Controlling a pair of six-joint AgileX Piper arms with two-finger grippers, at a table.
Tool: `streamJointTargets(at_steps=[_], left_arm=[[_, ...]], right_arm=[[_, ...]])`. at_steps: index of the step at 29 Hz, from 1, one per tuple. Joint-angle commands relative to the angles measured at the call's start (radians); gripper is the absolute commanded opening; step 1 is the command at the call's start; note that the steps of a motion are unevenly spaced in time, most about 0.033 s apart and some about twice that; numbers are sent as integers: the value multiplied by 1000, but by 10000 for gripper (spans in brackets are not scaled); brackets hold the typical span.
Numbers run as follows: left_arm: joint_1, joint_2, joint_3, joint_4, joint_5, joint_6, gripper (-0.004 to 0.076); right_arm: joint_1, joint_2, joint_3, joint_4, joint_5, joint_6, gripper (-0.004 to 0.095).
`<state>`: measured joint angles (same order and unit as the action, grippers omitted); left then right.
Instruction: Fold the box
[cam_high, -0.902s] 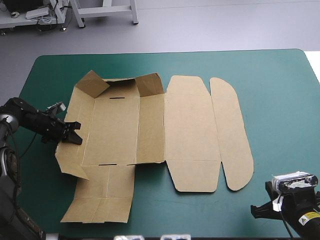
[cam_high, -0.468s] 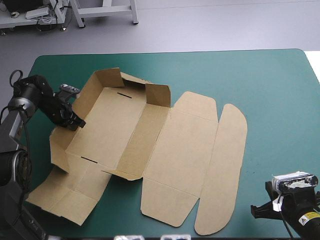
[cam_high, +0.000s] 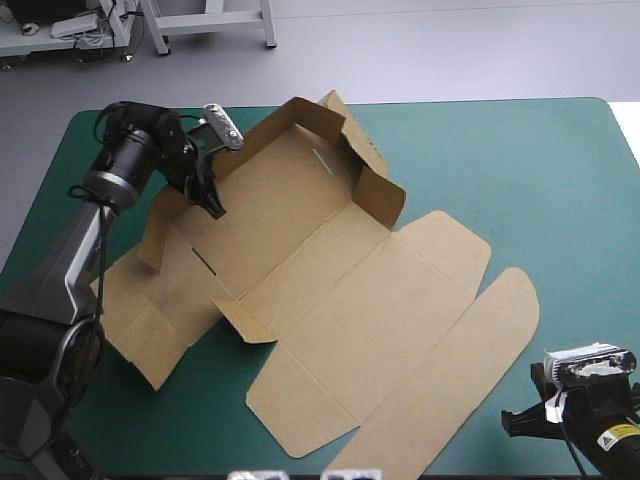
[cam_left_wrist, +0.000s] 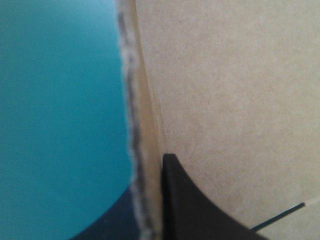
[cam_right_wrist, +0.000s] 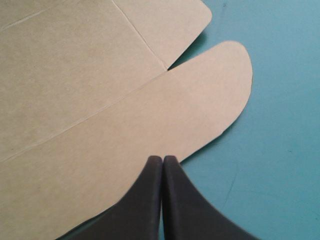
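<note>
One yellow label (cam_high: 615, 436) with a black warning triangle sits on the right arm (cam_high: 585, 408). Its print is too small to read. No other text is legible.

This looks like a robotics lab or test room, not a home or a shop. A work table (cam_high: 560, 200) with a plain teal-green cover stands on a smooth grey floor (cam_high: 450, 50). Two robot arms come in at its near side, the left arm (cam_high: 70, 270) reaching over the cover and the right arm (cam_high: 600, 435) at the near right corner. Beyond the far edge stand the legs of a white metal frame (cam_high: 205, 20). On the cover lies a cut brown box (cam_high: 350, 300)
</note>
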<state>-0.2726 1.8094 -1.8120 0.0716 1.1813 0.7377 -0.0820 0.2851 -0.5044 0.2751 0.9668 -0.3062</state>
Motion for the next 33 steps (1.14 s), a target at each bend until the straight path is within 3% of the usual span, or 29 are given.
streamJointTargets(at_steps=[1, 11, 22, 33], left_arm=[[-91, -62, -55, 113, -101, 16, -9], [-350, -62, -57, 352, -243, 2, -9], [-596, -66, -57, 436, -220, -123, -9], [-639, -69, 27, 631, -329, -309, -9]], right_arm=[[0, 9, -27, 16, -56, -5, -18], [0, 9, -27, 16, -56, -5, -18], [0, 9, -27, 16, -56, -5, -18], [0, 9, -27, 12, -56, -5, -18]])
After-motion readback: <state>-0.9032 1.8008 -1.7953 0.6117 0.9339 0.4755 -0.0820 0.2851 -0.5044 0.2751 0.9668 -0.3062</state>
